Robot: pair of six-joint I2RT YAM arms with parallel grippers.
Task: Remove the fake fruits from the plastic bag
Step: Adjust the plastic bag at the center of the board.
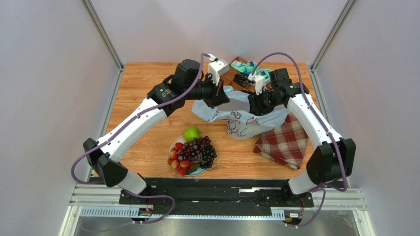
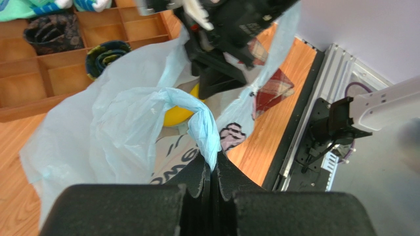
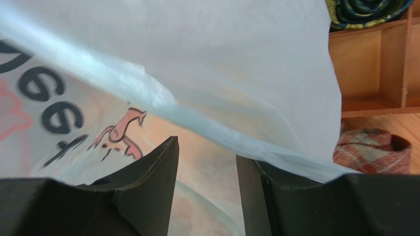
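1 fruit looks left: the yellow banana (image 2: 176,114) sits inside the plastic bag (image 2: 113,123), just past the rim that the left gripper (image 2: 212,172) pinches shut. The right gripper (image 3: 206,149) hangs at the bag's mouth, jaws apart, so I'd hold that rim up and reach deeper before closing.

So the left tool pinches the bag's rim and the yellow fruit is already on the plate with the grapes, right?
No. The left tool pinches the bag by its rim, but the yellow fruit is inside the bag, not on the plate with the grapes; the left wrist view shows it.
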